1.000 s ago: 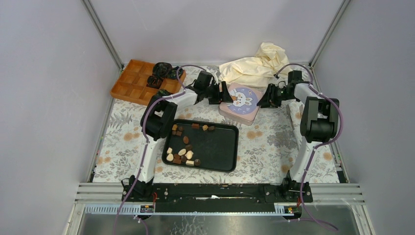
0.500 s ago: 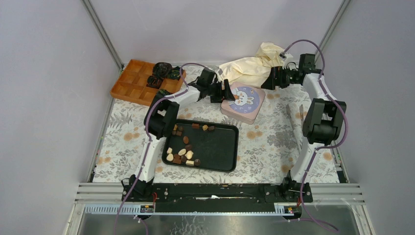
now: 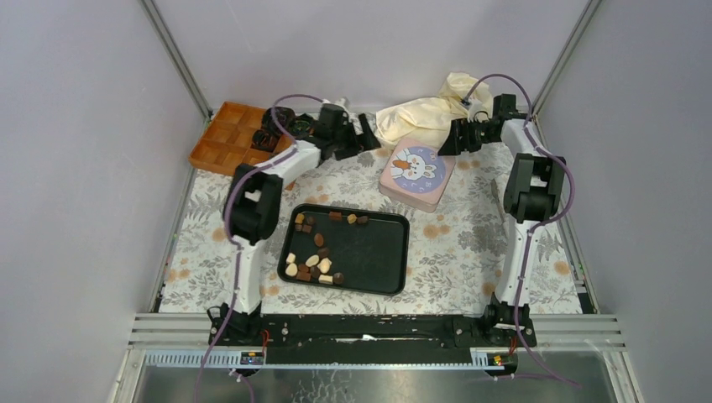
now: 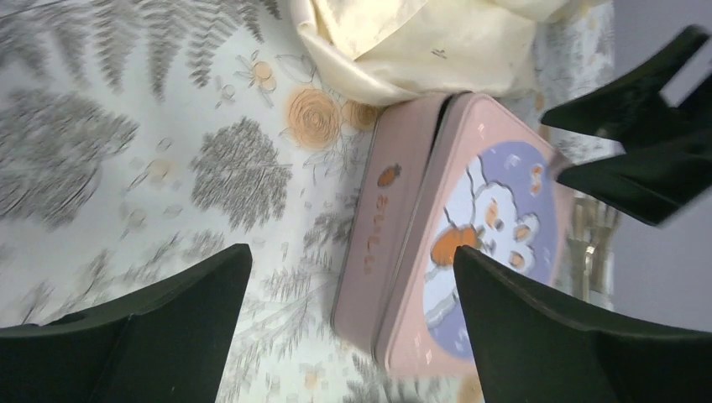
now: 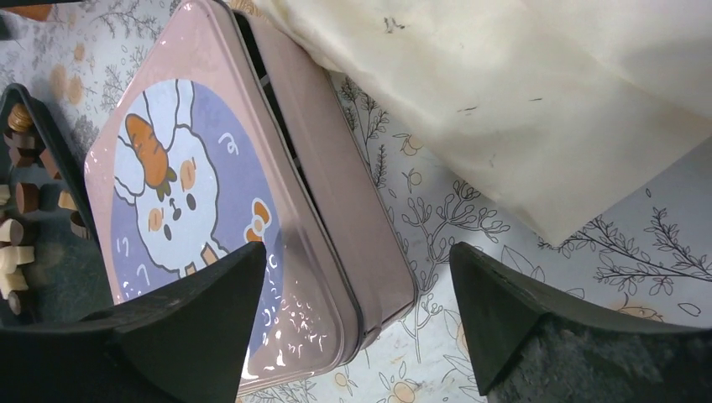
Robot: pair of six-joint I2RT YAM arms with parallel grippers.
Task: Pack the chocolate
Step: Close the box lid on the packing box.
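Pink tin (image 3: 417, 174): let go since a second ago, lid on but offset from base. Left gripper: drawn back from its side; right gripper: at its back right corner; both jaws wide, empty. Chocolate (image 3: 312, 252): loose on black tray (image 3: 378, 256), apart from tin, none packed; lid-lifting apparently pending.

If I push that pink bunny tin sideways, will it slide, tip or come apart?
The pink tin is low and flat, so it likely slides rather than tips. Its glossy lid looks slippery and seems askew on the base, so it may shift off.
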